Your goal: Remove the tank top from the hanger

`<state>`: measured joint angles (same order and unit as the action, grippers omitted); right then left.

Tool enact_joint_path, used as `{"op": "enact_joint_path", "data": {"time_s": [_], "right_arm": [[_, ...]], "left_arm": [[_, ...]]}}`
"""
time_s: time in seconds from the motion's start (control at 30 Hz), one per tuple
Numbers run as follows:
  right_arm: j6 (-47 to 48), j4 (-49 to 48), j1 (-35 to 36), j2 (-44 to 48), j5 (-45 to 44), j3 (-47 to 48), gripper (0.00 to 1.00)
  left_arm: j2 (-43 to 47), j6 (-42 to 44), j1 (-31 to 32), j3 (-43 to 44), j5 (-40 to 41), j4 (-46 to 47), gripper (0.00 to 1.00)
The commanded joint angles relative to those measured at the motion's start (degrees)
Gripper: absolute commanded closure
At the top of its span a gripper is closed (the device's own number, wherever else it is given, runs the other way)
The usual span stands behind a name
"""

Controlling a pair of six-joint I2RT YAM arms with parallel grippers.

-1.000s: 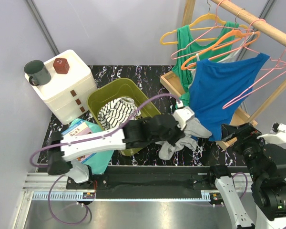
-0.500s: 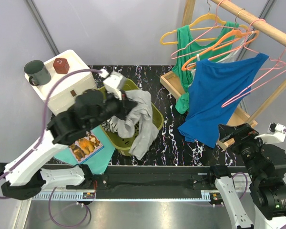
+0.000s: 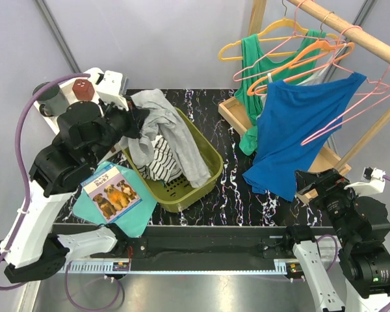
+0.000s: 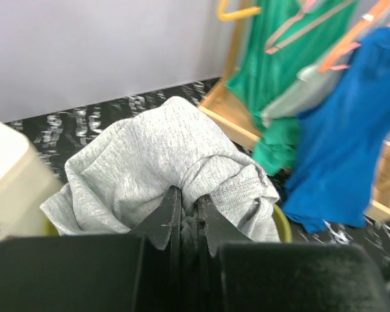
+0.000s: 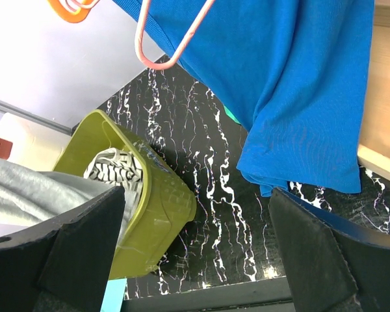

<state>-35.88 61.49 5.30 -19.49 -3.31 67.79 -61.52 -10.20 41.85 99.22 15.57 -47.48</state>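
My left gripper [image 3: 135, 125] is shut on a grey tank top [image 3: 175, 133] and holds it over the olive-green bin [image 3: 211, 170]; the cloth drapes into the bin. In the left wrist view the grey tank top [image 4: 149, 162] is pinched between the closed fingers [image 4: 168, 214]. My right gripper [image 3: 325, 188] is open and empty at the near right, below a blue tank top [image 3: 299, 127] that hangs on a pink hanger [image 3: 351, 110]. In the right wrist view the blue tank top [image 5: 299, 84] hangs ahead of the wide-open fingers [image 5: 312, 253].
A green tank top [image 3: 253, 58] and orange and yellow hangers hang on the wooden rail [image 3: 351, 29]. A striped garment [image 3: 159, 166] lies in the bin. A white drawer unit [image 3: 71, 97] with a mug stands at the far left. A book [image 3: 110, 192] lies on a teal cloth.
My left arm has swung left and back, carrying the grey tank top from the table middle to above the bin. The right arm has stayed still.
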Motion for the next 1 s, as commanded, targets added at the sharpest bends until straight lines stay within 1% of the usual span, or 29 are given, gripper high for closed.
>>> {"op": "enact_joint_path", "data": {"time_s": [0.0,0.03,0.13,0.17,0.2,0.27,0.3,0.37,0.43,0.47,0.53,0.57,0.6,0.63,0.7,0.73,0.77,0.83,0.87,0.97], "right_arm": [[0.2,-2.7,-0.1,0.0,1.9,-0.6,0.0],[0.2,-2.9,-0.1,-0.1,2.2,-0.7,0.0],[0.1,-3.1,-0.2,-0.4,3.0,-0.6,0.0],[0.1,-3.1,-0.1,-0.6,3.1,-0.6,0.0],[0.1,-3.2,-0.1,-0.6,3.1,-0.2,0.0],[0.2,-3.1,-0.1,-0.6,3.1,0.2,0.0],[0.2,-3.1,-0.1,-0.6,3.1,0.8,0.0],[0.1,-3.1,-0.1,-0.7,5.0,1.4,0.0],[-0.1,-3.0,-0.1,-0.7,5.5,2.3,0.0],[-0.2,-3.0,-0.1,-0.8,5.8,2.6,0.0],[-0.2,-2.8,-0.1,-0.8,6.0,3.2,0.0],[-0.2,-2.6,-0.1,-1.1,6.1,3.3,0.0],[-0.1,-2.4,-0.1,-1.2,6.1,3.5,0.0],[0.0,-1.9,-0.1,-1.3,6.0,3.6,0.0],[0.5,-1.6,-0.1,-1.4,6.0,3.5,0.0],[0.5,-1.3,-0.1,-1.5,5.9,3.6,0.0],[0.6,-1.4,-0.1,-1.6,5.9,3.5,0.0],[1.1,-1.4,-0.1,-2.0,6.2,3.7,0.0],[1.2,-1.4,-0.1,-2.2,6.2,3.8,0.0],[1.8,-1.5,-0.1,-2.8,6.0,4.1,0.0]], "left_arm": [[-2.3,2.9,-4.2,0.9,3.1,1.4,1.0],[-2.8,2.6,-6.4,0.4,0.7,1.5,1.0],[-4.5,1.0,-9.3,-3.7,-1.9,3.0,1.0],[-4.8,0.4,-9.7,-7.3,-2.6,4.8,1.0],[-4.9,-0.2,-10.4,-9.5,-5.9,6.0,1.0],[-6.3,-2.0,-10.6,-15.7,-9.5,9.8,1.0],[-7.1,-2.4,-10.6,-17.3,-11.9,10.8,1.0],[-10.4,-3.5,-10.7,-20.9,-12.4,13.3,1.0],[-13.3,-4.9,-11.5,-22.0,-12.0,14.3,1.0],[-16.3,-5.5,-11.8,-22.1,-12.4,14.3,1.0],[-18.6,-6.8,-12.3,-21.8,-13.3,13.4,1.0],[-19.9,-7.2,-12.4,-21.4,-12.9,13.1,0.97],[-19.8,-7.4,-12.3,-21.6,-12.2,12.9,0.91],[-19.2,-8.0,-12.3,-22.7,-11.7,13.6,0.66],[-16.2,-8.3,-12.4,-24.1,-10.7,14.7,0.45],[-15.0,-8.3,-12.4,-25.1,-10.8,15.5,0.39],[-13.8,-8.3,-12.4,-25.6,-10.9,15.6,0.29],[-10.0,-8.4,-12.4,-26.5,-12.8,15.7,0.2],[-8.5,-8.3,-12.4,-26.8,-13.7,15.8,0.14],[-3.1,-8.4,-12.3,-28.6,-20.2,16.3,0.12]]}}
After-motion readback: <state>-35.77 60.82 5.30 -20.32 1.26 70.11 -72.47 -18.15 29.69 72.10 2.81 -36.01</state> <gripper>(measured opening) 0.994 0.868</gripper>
